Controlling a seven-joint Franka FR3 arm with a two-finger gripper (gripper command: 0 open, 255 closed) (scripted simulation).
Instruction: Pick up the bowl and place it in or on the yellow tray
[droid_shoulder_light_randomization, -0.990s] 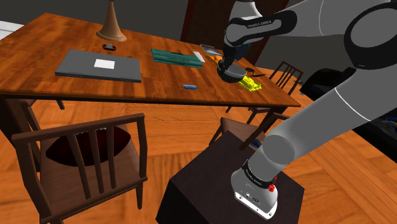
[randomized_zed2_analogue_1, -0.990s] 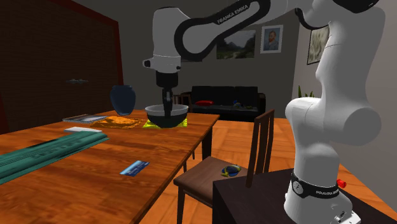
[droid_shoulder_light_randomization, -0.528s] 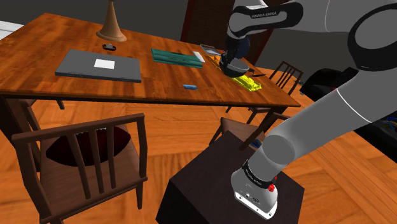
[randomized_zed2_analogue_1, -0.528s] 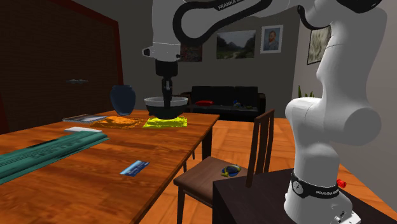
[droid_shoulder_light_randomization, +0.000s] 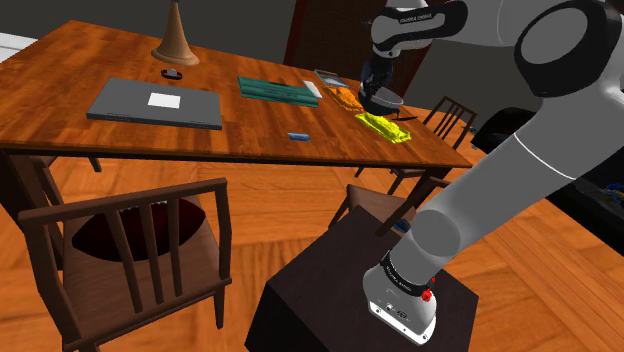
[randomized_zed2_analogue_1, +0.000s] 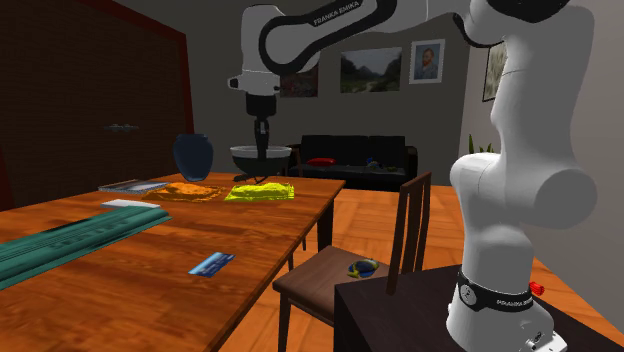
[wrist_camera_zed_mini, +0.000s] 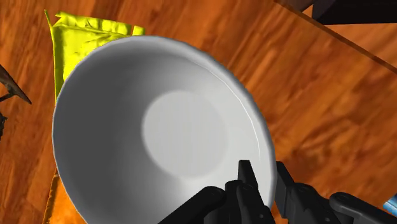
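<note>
Hanging in the air, the grey-white bowl (wrist_camera_zed_mini: 159, 133) has its rim pinched between the two black fingers of the gripper (wrist_camera_zed_mini: 263, 175); the yellow tray (wrist_camera_zed_mini: 95, 28) lies below the gripper, not touching the bowl, on the brown table (wrist_camera_zed_mini: 318, 95).

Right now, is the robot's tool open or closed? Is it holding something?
The tool is closed on the white bowl, pinching its rim and holding it in the air.

Most of the yellow tray (wrist_camera_zed_mini: 83, 28) is hidden beneath the white bowl (wrist_camera_zed_mini: 159, 133), part of whose rim is cut off. A brown flared object (droid_shoulder_light_randomization: 176, 42) is cropped by the shoulder view's top edge. A small blue item (droid_shoulder_light_randomization: 297, 135) cannot be identified.
</note>
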